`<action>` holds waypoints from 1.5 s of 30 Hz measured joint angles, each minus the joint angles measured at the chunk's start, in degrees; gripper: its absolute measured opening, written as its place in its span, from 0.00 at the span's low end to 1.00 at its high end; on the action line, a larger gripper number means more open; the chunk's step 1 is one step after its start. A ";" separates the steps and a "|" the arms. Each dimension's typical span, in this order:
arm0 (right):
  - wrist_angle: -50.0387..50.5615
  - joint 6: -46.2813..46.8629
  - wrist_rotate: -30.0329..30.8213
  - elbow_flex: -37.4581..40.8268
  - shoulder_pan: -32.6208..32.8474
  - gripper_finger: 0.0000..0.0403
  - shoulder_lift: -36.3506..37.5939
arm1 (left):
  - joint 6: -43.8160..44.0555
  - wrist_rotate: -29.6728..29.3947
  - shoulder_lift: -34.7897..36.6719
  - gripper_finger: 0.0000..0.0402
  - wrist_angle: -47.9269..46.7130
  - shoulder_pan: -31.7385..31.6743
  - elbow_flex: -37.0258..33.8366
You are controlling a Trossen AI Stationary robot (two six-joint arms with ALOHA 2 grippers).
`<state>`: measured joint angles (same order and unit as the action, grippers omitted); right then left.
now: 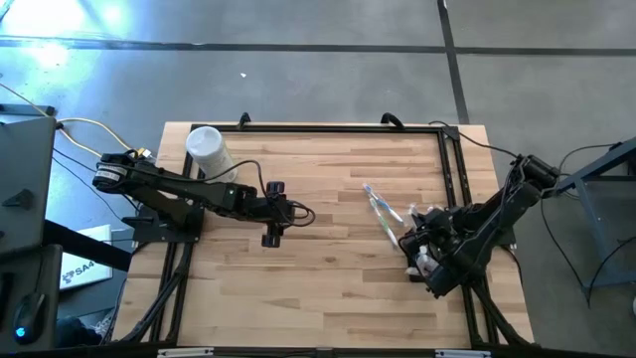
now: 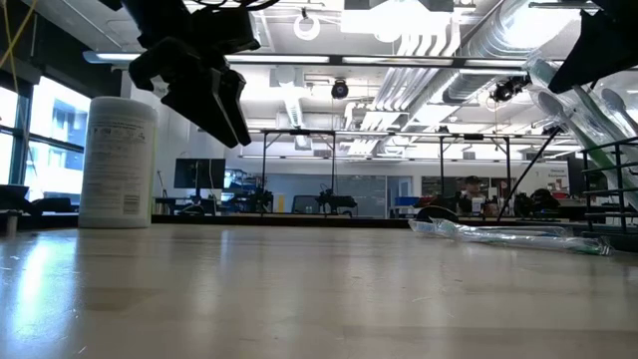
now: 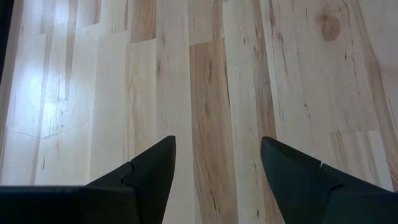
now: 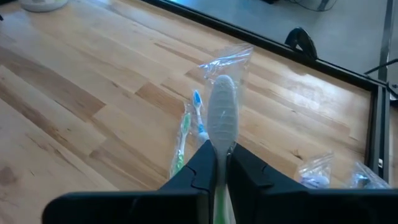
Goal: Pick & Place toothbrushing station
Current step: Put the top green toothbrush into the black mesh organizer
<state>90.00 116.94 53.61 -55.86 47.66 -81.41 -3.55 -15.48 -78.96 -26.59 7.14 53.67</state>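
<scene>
Your right tool (image 4: 222, 163) hangs above the worktop's (image 1: 328, 288) right side, clamped on a wrapped toothbrush (image 4: 222, 118) whose bristled head sticks up past the fingertips. Below it on the wood lie two more brushes (image 1: 381, 207), one green and one blue, side by side in clear wrap, well in from the right edge. More clear-wrapped items (image 4: 323, 171) sit close to the black rail (image 1: 449, 164) along that right edge, so room on that side is tight. Your left tool (image 3: 214, 171) hovers over the bare middle of the worktop, fingers (image 3: 149, 168) spread apart with nothing between them. A white canister (image 1: 208, 151) stands near the far left corner, beside the left arm. The planks between the two arms are open, and the near half of the worktop is mostly free out to its front edge, except for a black mesh bin of wrapped items at the right.
</scene>
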 joint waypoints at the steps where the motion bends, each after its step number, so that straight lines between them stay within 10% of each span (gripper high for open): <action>1: 0.02 -0.04 0.12 0.00 0.01 0.06 0.00 | 0.00 0.00 0.00 0.58 0.00 0.00 0.00; 28: 0.01 -0.15 -1.54 0.00 -0.02 0.32 0.09 | -0.68 -0.01 0.00 0.58 1.21 0.00 0.08; 45: 0.01 -6.05 5.68 0.00 -0.02 0.22 18.00 | -1.14 -0.01 0.00 0.58 1.90 0.00 0.07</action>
<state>90.01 110.89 59.29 -55.86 47.64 -63.40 -4.69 -15.49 -78.96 -24.70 7.14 53.74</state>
